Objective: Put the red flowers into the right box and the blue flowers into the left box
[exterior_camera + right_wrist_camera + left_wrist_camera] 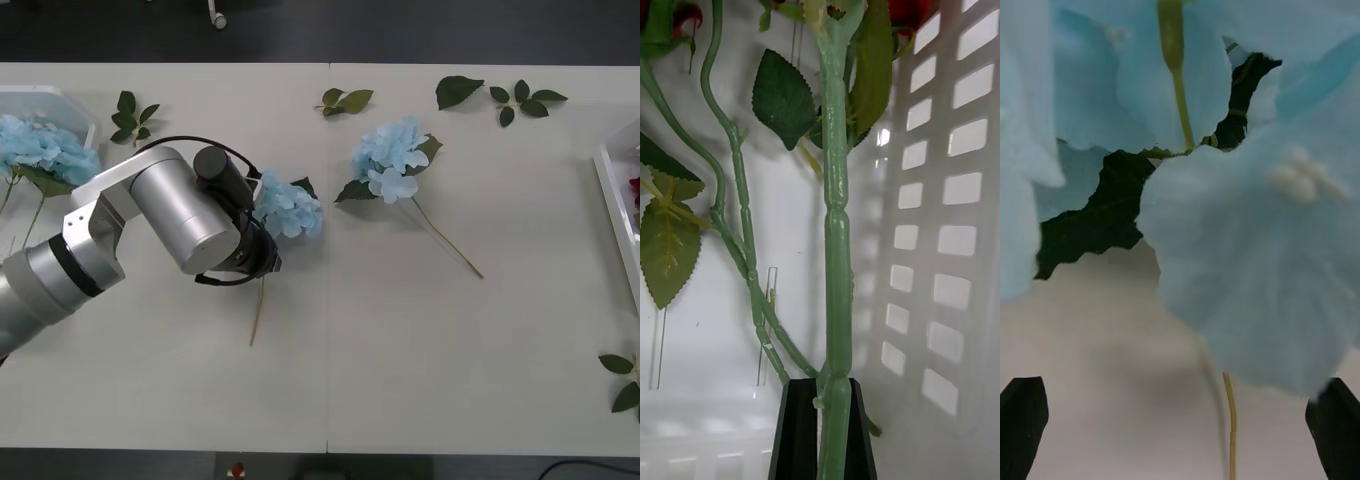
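Blue flowers (288,208) lay on the table (400,350), left hand (1180,420) spread wide just over them. Right hand (827,431) clenched a red flower's stem (836,255) (inside right box (940,225)).

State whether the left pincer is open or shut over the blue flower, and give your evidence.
Open. The left pincer has its black fingertips at opposite corners, with the blue flower between and nothing gripped.
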